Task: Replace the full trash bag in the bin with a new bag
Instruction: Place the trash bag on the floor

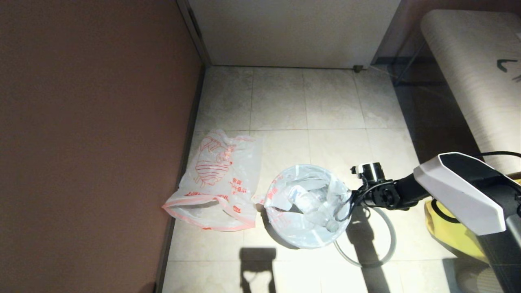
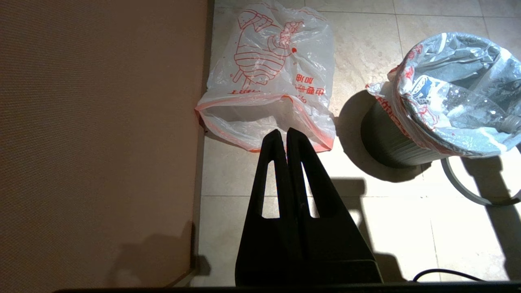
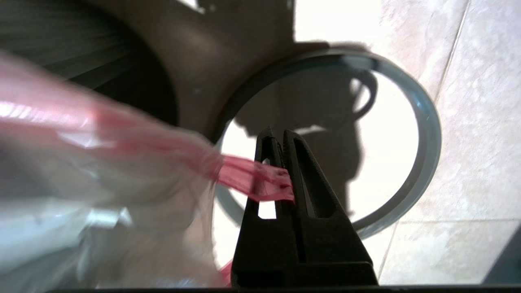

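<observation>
Standing mid-floor: one bin (image 1: 285, 240) lined with one full trash bag (image 1: 303, 203). Pinching its pink edge at the rim: right tool (image 3: 281, 140). Lying flat beside the left wall: one new bag (image 1: 220, 179). Hanging pressed together: left tool (image 2: 283, 136).

I'm in a tiled indoor corner, likely a home or hotel room: beige floor tiles (image 1: 281, 106), brown wall (image 1: 89, 122) left, padded bench (image 1: 472, 69) upper right.
</observation>
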`<state>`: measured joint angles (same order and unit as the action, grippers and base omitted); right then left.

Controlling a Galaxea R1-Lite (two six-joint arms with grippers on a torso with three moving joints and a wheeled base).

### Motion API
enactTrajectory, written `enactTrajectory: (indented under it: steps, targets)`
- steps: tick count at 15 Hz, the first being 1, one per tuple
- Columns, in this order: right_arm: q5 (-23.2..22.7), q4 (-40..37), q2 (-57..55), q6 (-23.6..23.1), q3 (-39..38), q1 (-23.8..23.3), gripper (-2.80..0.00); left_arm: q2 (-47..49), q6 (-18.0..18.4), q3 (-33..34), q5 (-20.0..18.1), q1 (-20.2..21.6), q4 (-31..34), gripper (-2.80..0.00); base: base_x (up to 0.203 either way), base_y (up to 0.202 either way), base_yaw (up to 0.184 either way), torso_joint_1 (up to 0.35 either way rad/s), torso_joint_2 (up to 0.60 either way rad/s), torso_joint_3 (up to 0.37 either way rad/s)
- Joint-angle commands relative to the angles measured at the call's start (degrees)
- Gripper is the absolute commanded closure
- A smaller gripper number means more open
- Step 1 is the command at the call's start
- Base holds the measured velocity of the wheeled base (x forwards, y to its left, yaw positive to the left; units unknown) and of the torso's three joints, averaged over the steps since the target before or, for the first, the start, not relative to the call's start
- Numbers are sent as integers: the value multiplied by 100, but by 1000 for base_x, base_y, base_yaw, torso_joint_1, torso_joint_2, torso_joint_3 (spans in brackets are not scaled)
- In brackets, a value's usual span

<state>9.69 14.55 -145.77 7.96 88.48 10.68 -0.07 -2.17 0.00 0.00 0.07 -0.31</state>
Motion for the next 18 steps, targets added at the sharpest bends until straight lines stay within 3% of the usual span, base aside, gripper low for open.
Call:
enactTrajectory:
  steps: [1, 5, 10, 14, 18]
  targets:
    - [-62, 32, 792, 63, -657, 83, 0, -1, -3, 0, 0, 1, -5, 0, 0, 0, 0, 0, 0, 0]
    - [-75, -120, 2062, 89, -1175, 295, 0, -1, -3, 0, 0, 1, -5, 0, 0, 0, 0, 0, 0, 0]
    - [-47, -1249, 3141, 346, -1500, 1055, 0, -1, -3, 2, 0, 1, -5, 0, 0, 0, 0, 0, 0, 0]
    - [-105, -1469, 3266, 879, -1843, 1391, 0, -1, -3, 7, 0, 1, -5, 0, 0, 0, 0, 0, 0, 0]
    - [-613, -1564, 3020, 1135, -1898, 1463, 0, -1, -3, 0, 0, 1, -5, 0, 0, 0, 0, 0, 0, 0]
